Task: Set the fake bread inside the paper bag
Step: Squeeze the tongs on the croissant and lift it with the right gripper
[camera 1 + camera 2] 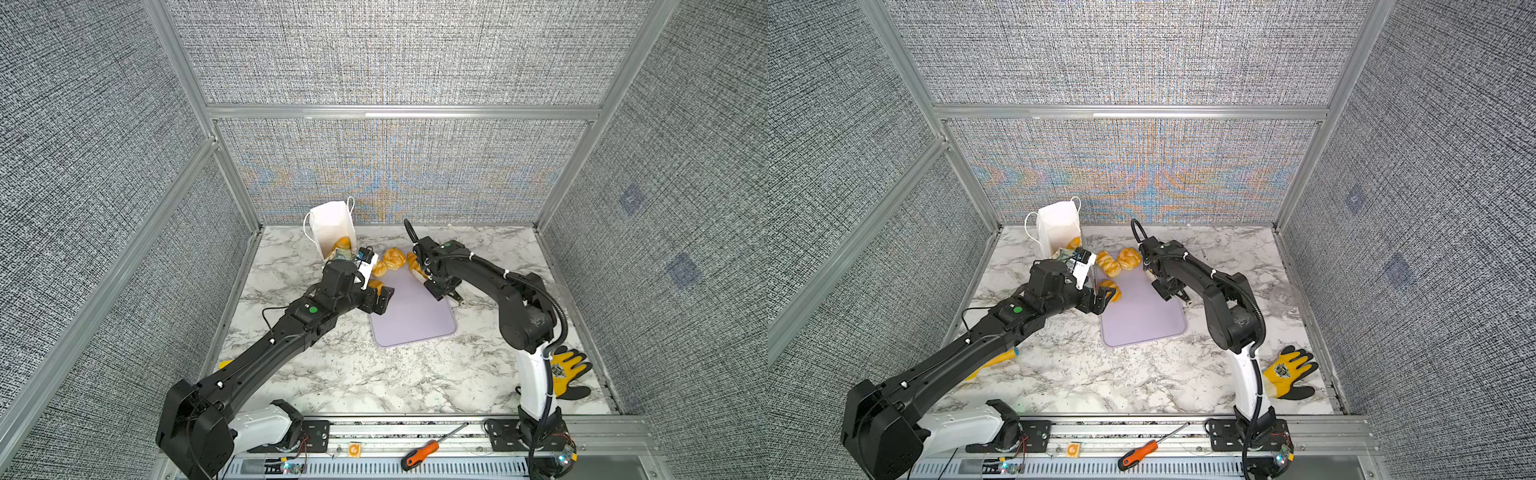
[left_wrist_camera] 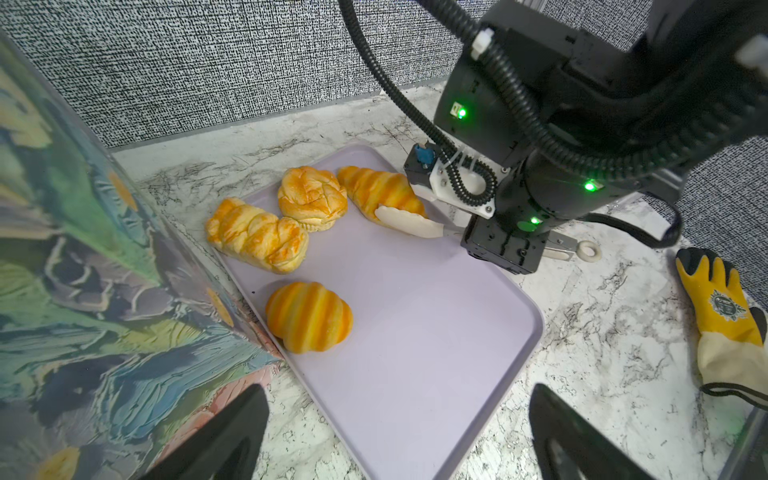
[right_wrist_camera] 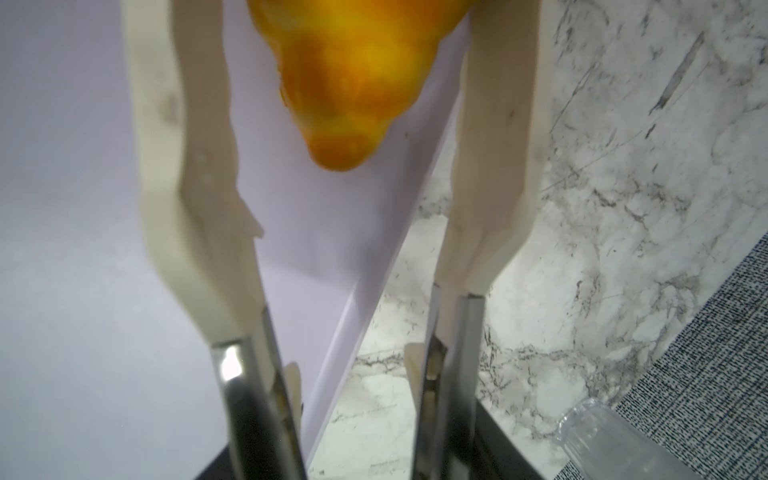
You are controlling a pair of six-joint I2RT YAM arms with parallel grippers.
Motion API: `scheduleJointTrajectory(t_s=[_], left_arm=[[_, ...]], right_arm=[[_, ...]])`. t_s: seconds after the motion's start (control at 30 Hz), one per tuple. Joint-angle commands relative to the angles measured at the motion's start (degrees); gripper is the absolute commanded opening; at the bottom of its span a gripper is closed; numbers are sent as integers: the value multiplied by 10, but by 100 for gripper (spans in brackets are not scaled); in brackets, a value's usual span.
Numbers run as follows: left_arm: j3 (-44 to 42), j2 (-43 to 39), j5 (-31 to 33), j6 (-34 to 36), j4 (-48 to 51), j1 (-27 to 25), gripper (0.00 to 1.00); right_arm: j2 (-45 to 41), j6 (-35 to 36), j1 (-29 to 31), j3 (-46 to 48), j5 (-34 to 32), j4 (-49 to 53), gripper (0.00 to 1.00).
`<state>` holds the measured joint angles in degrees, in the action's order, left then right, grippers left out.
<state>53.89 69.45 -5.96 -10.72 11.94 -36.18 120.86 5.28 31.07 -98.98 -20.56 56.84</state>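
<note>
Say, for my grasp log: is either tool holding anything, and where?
Left tool: nothing. Right tool straddles the croissant at its tapered end; firm hold cannot be told.

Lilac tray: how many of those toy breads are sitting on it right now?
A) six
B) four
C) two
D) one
B: the left wrist view shows four on the lilac tray: a braided loaf, a round roll, a striped bun and a croissant between the right gripper's tongs.

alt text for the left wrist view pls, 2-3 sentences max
Four fake bread pieces lie on a lilac tray, and the right gripper has tongs around the striped croissant at the far edge. The floral paper bag fills one side. A yellow glove lies on the marble table.
</note>
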Motion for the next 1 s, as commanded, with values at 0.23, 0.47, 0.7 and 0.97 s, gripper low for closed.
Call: scheduleJointTrajectory(t_s=[0.23,0.47,0.7,0.97], left_arm=[[0,-1,1,2,-8,0,99],[3,1,2,2,-1,0,99],[1,-3,-10,3,2,0,99],[0,-2,-8,3,2,-1,99]], right_arm=[[-84,6,19,105,2,-5,61],[-99,-4,19,102,-8,-17,72],[-81,-7,21,81,5,-21,75],[-53,-12,22,57,-10,-9,77]])
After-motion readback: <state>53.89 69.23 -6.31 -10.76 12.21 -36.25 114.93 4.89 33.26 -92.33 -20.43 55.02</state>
